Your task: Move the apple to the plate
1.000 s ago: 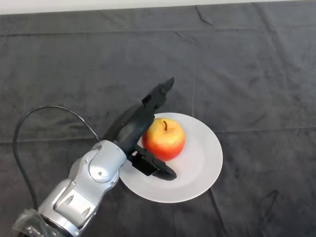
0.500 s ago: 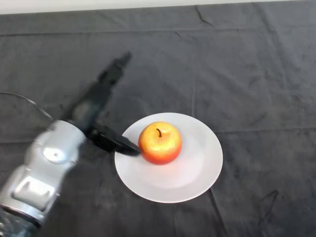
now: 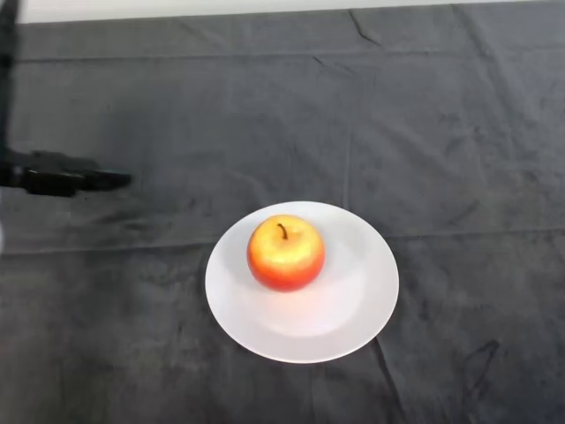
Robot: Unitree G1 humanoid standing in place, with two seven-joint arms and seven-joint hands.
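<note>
**Apple on the plate, hand off at the left edge**

Plainly, from the head view we see the apple (image 3: 285, 253) sitting upright on the white plate (image 3: 353, 300), stem up, a little left of the plate's middle and well inside the rim. The plate lies flat on the dark cloth (image 3: 397, 115) covering the table. Nothing else touches the apple.

At the far left edge of the same view we find the left hand (image 3: 62, 181), well apart from the plate. Only a straight black part of it shows, pointing toward the right and curled round nothing; we read the hand as loose and empty, holding nothing at all.

We judge the task done as things lie: the apple rests where it was meant to go.

On handling, we would expect the apple to be firm and fairly light, with smooth, somewhat slippery skin and a round body that can roll if nudged sideways. It may bruise under a hard squeeze. If we had to take it up again, we would close on its widest part from opposite sides, thumb against fingers, and leave the stem alone.
</note>
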